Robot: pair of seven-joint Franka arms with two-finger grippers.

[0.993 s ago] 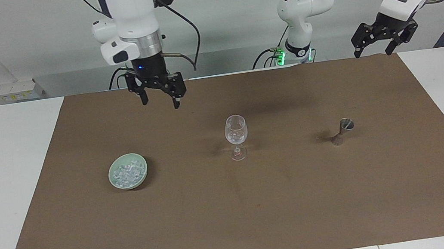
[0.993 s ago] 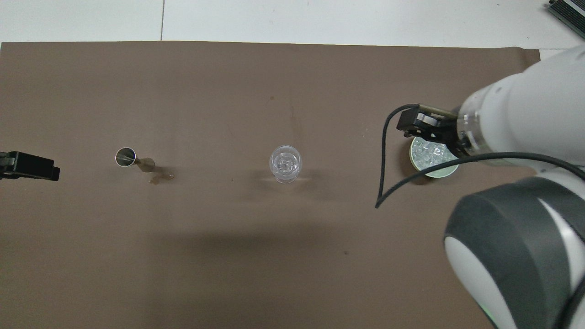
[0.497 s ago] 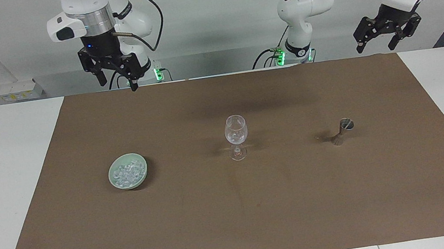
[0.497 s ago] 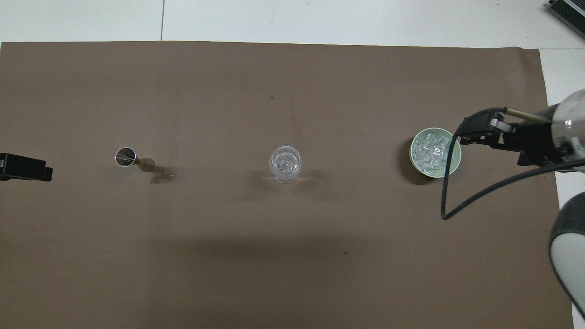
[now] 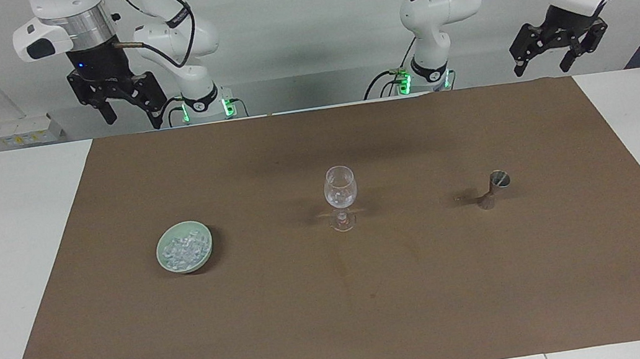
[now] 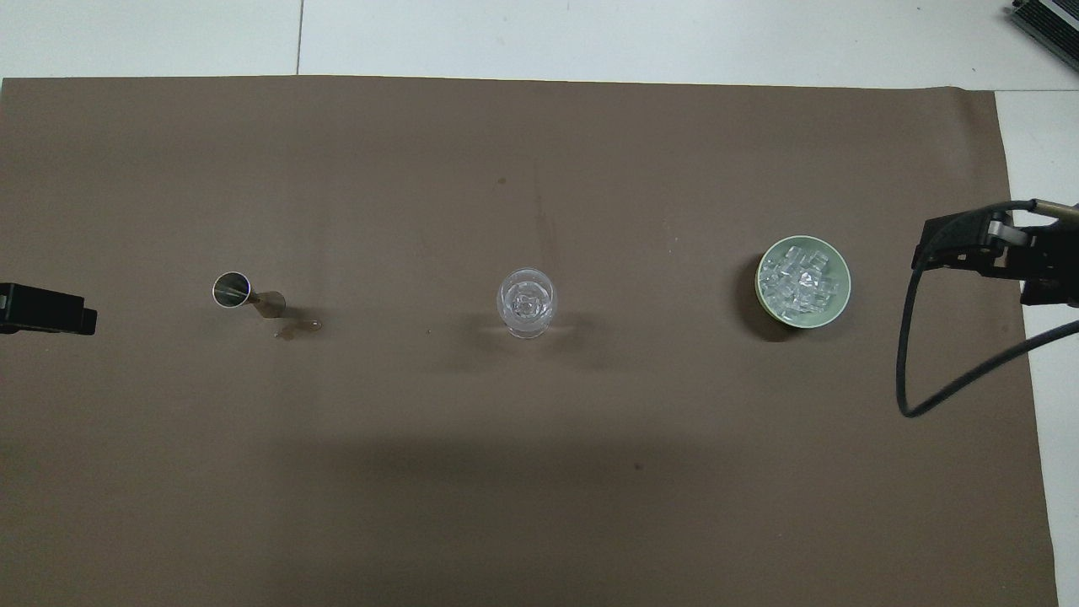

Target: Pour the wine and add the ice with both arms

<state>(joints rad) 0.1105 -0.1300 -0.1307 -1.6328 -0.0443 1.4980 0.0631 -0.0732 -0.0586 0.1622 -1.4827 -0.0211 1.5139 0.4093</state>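
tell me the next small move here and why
Probably none beyond parking: the wine glass already seems to hold ice and clear liquid, the metal jigger stands on the mat, and both the right gripper and left gripper hang open, empty, raised at the robots' edge. I'd settle both arms at rest.

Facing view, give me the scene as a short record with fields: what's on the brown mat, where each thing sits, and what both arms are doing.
mat: brown, covers most of the table
wine glass: upright, mid-mat, ice visible inside
bowl: pale green, toward the right arm's end
ice: chunks heaped in the bowl
jigger: metal, upright, toward the left arm's end
right gripper: raised at the robots' edge, fingers open, empty
left gripper: raised at the robots' edge, fingers open, empty
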